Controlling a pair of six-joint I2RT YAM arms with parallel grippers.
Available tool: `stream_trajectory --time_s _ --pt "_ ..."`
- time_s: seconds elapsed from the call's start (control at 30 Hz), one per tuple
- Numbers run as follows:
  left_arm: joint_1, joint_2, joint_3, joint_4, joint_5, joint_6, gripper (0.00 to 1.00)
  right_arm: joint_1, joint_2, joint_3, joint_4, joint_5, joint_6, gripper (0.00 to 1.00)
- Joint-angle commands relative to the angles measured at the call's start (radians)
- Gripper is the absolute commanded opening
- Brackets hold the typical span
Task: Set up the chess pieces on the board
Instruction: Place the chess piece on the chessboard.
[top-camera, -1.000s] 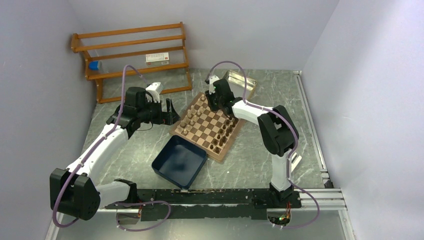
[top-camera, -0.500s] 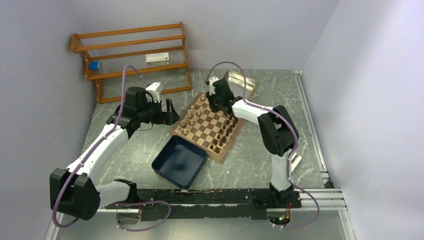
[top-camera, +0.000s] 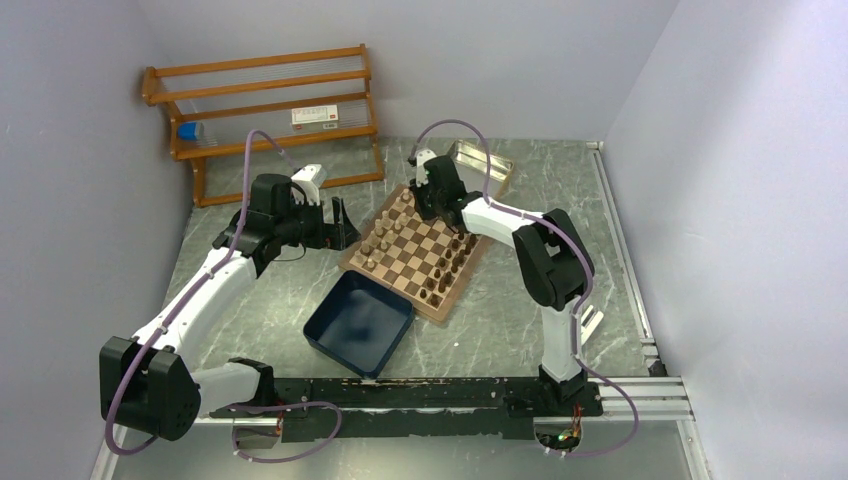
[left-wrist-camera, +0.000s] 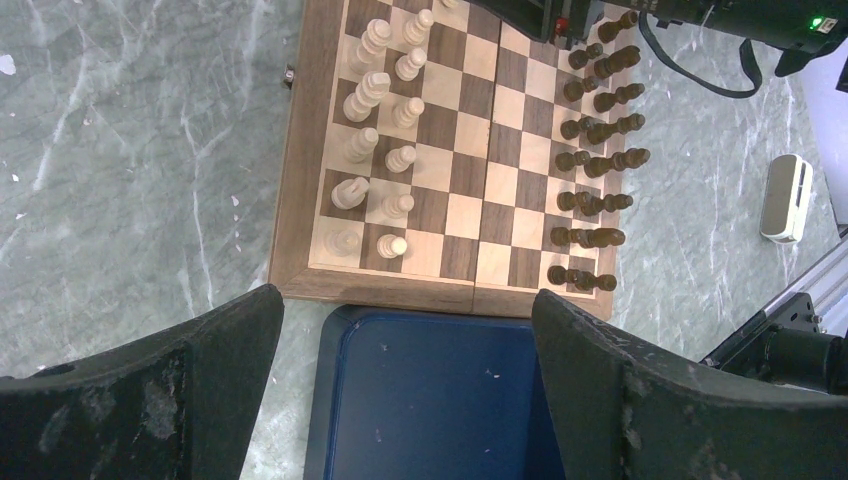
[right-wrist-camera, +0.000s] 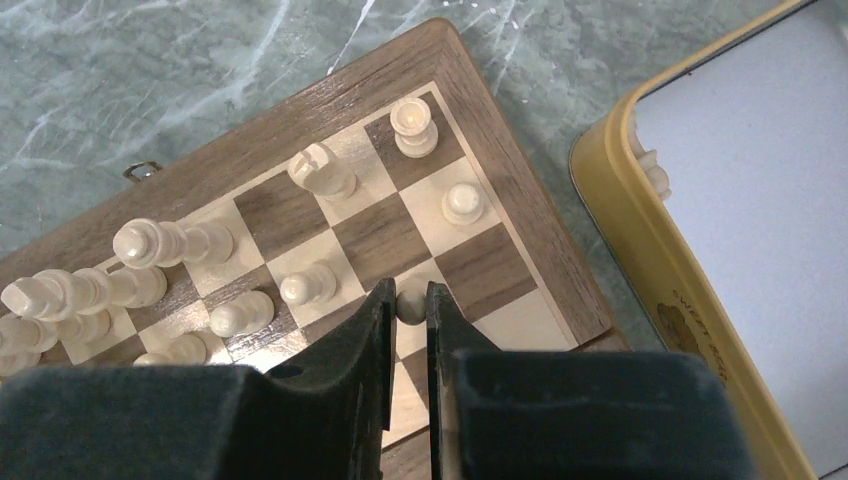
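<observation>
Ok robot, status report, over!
Left gripper open, beside the board. Right gripper shut on a light piece at the board's corner. Other light pieces crowd close.

The right gripper (right-wrist-camera: 408, 292) hides most of one light pawn (right-wrist-camera: 410, 307).

The board (top-camera: 415, 250) is lying on the desk (top-camera: 260, 300), chess pieces (top-camera: 378, 240) standing along two opposite sides; the tray (top-camera: 358, 322) is sitting just before it, the tin (top-camera: 470, 156) behind, the rack (top-camera: 255, 61) far left.
</observation>
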Motion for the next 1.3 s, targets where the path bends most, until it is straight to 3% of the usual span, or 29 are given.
stream_trajectory --time_s 0.0,0.27,1.27 --pt "0.012 -0.021 -0.005 0.015 0.002 0.010 0.99 0.010 0.027 0.033 0.055 -0.016 -0.032 0.11" --pt "0.013 -0.019 -0.005 0.015 0.002 0.010 0.99 0.018 0.052 0.032 0.104 -0.009 -0.068 0.11" --pt "0.013 -0.021 -0.005 0.016 0.003 0.010 0.99 0.030 0.095 0.102 0.012 -0.018 -0.086 0.13"
